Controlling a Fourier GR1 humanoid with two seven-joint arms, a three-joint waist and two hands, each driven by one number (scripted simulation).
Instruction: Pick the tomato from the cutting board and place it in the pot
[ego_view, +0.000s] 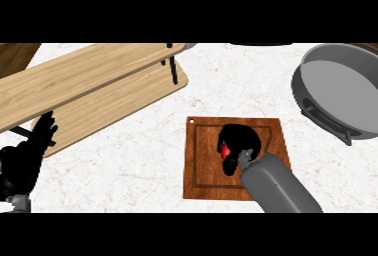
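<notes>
Just below the frame's centre we see the right hand (238, 142) curled over the tomato (224, 149), which shows only as a red sliver between the fingers, on the dark cutting board (203, 175). The grey pot (347, 90) sits at the upper right, well apart. At the lower left the left hand (26, 160) rests, fingers straight and pointing up.

The right hand (238, 141) covers most of the tomato (224, 149); only 1 red sliver shows. The pot (301, 90) runs off the right edge, and the left hand (22, 165) seemingly off the left.
</notes>
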